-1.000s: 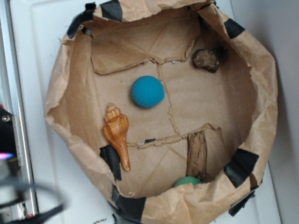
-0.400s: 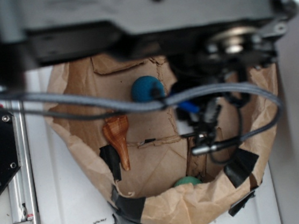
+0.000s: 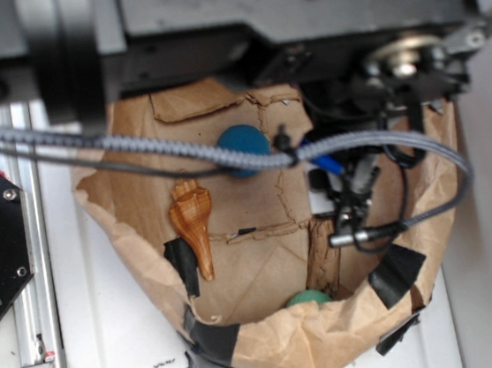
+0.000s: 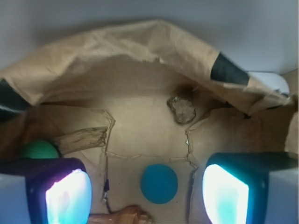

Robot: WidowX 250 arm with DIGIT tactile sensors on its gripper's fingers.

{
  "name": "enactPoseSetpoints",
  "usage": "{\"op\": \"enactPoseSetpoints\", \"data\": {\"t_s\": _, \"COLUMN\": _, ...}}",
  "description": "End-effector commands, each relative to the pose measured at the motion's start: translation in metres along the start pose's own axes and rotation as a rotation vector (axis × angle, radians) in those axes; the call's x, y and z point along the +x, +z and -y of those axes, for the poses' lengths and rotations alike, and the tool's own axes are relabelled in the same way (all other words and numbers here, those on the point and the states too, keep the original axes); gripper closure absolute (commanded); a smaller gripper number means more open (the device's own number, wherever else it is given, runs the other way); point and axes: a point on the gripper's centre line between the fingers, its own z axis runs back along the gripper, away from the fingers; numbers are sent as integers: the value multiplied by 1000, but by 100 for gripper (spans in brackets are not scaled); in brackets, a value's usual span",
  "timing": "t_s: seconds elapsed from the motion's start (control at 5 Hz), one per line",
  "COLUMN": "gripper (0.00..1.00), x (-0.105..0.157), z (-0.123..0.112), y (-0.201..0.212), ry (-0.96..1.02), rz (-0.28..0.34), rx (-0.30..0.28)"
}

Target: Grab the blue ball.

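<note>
gripper (image 4: pixel 147 191) spread wide, nothing grasped | round teal-blue felt ball (image 4: pixel 159 183) seen between the fingers, untouched, below them on brown paper basket floor (image 4: pixel 140 135) | orange spiral shell (image 4: pixel 122 217) just beside ball

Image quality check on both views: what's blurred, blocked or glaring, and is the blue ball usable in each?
Exterior: the arm's dark body and cables sit close and out of focus, covering the top; the blue ball shows only partly behind a cable. Wrist: the blue ball is clear between the open gripper fingers, whose pads glow bright cyan with glare.
</note>
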Motion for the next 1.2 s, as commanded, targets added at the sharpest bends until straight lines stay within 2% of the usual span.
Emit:
{"op": "enactPoseSetpoints", "data": {"t_s": 0.0, "gripper": 0, "x": 9, "z": -10, "y": -24, "ry": -18, "rz": 5, "rx": 9}}
{"op": "enactPoseSetpoints", "data": {"t_s": 0.2, "gripper": 0, "x": 7, "z": -12, "y": -37, "ry": -26, "rz": -10, "rx": 13}}
{"op": "enactPoseSetpoints", "data": {"t_s": 0.4, "gripper": 0, "x": -6, "z": -7, "y": -46, "ry": -60, "rz": -14, "rx": 20}}
{"op": "enactPoseSetpoints", "data": {"t_s": 0.6, "gripper": 0, "x": -31, "z": 3, "y": -40, "ry": -115, "rz": 19, "rx": 8}}
{"op": "enactPoseSetpoints", "data": {"t_s": 1.0, "gripper": 0, "x": -46, "z": -2, "y": -38, "ry": -93, "rz": 26, "rx": -13}}
